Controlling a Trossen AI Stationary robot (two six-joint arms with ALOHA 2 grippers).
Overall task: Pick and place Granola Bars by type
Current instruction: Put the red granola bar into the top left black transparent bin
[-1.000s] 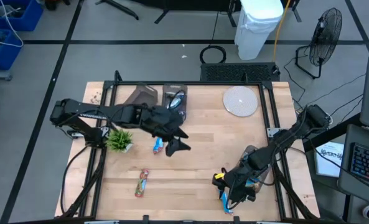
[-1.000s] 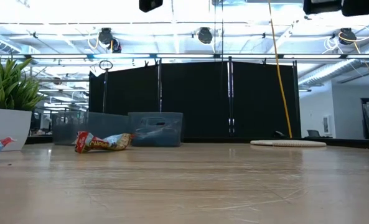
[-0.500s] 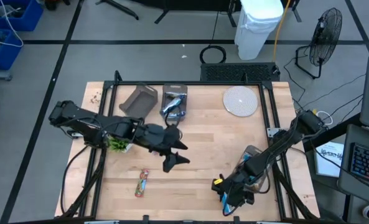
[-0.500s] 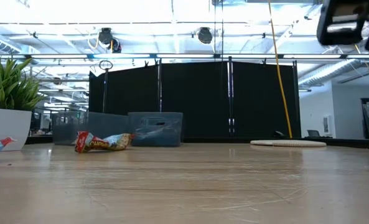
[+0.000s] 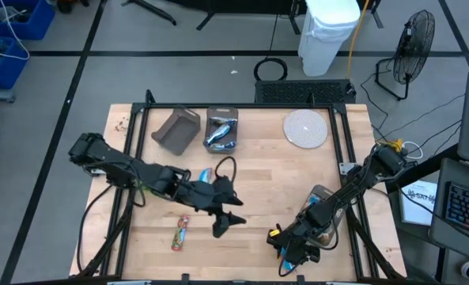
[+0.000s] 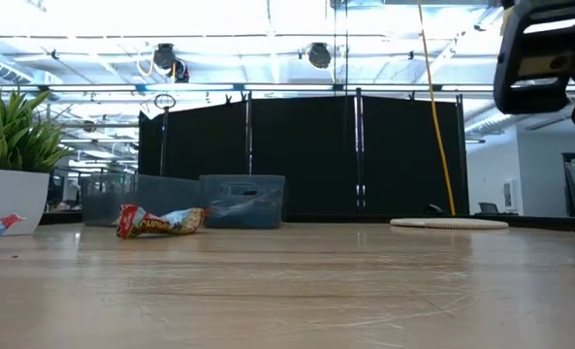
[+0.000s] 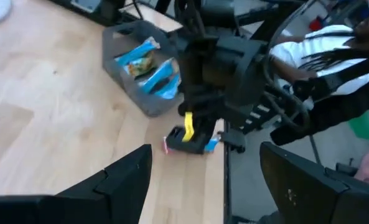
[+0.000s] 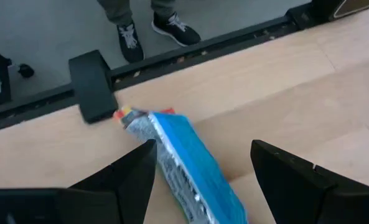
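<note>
My right end effector (image 5: 285,255) sits low at the front edge of the light wooden tabletop (image 5: 266,178), fingers spread wide with a shiny blue wrapped granola bar (image 8: 187,167) lying flat on the wood between them; I cannot tell whether either finger touches it, and nothing is gripped. Just beyond that bar the wood ends at a dark frame rail, and past it a person's 2 dark shoes (image 8: 156,30) stand on the grey floor, so there is little room on that side. My left end effector (image 5: 228,212) hangs over the middle of the tabletop, fingers wide apart and holding nothing; its wrist view looks across bare wood toward my right arm. A red-and-tan wrapped granola bar (image 5: 179,232) lies alone near the front left of the tabletop, well apart from both end effectors, and a blue-and-white wrapped bar (image 5: 206,174) lies just behind my left arm's wrist. The centre and right-hand middle of the tabletop are open wood. At the back edge stand 2 bins side by side: a grey-brown rectangular bin (image 5: 175,130) tilted at an angle, contents not discernible, and a grey rectangular bin (image 5: 222,131) beside it holding blue-wrapped bars. A third grey bin (image 7: 137,70) stands near the right edge beside my right arm, with at least 2 blue-wrapped bars inside. A round white disc (image 5: 306,128) lies at the back right corner. A small green plant in a white pot (image 6: 12,174) stands at the left side.
</note>
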